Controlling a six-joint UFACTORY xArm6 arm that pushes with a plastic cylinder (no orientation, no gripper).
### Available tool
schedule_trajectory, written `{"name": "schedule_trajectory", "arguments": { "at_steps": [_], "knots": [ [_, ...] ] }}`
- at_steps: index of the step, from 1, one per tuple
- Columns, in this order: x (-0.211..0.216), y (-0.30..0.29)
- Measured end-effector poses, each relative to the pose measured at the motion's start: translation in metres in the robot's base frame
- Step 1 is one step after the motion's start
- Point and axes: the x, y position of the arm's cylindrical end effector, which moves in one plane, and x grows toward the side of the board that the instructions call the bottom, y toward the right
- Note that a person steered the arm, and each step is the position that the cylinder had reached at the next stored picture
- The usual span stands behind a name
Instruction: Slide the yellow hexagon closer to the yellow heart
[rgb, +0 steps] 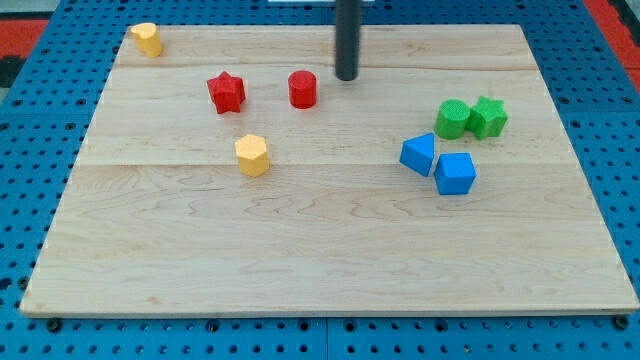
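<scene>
- Camera view: my tip (346, 77) rests bare on the wooden board (330, 250), grasping nothing, just right of the red cylinder (302, 89); the rod's upper part is cut off at the view's top.
- Yellow hexagon (252, 155) sits left of centre, well apart from the yellow heart (147, 39) at the top-left corner, whose shape is hard to make out.

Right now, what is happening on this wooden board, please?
A robot arm ending in a dark rod is pushing blocks on a wooden board. Its job is to slide the yellow hexagon closer to the yellow heart, which sits at the view's top left corner. My tip rests near the top middle, just right of the red cylinder, touching no block and well apart from the hexagon. A red star, two green blocks and two blue blocks lie untouched.
</scene>
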Motion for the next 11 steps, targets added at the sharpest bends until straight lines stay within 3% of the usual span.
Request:
{"name": "schedule_trajectory", "arguments": {
  "at_steps": [1, 2, 3, 4, 5, 7, 8, 9, 10, 11],
  "knots": [
    [0.036, -0.030],
    [0.038, -0.062],
    [0.058, -0.039],
    [0.132, -0.031],
    [0.152, -0.086],
    [0.131, -0.191],
    [0.158, -0.122],
    [0.129, -0.118],
    [0.117, -0.195],
    [0.063, -0.217]
  ]
}}
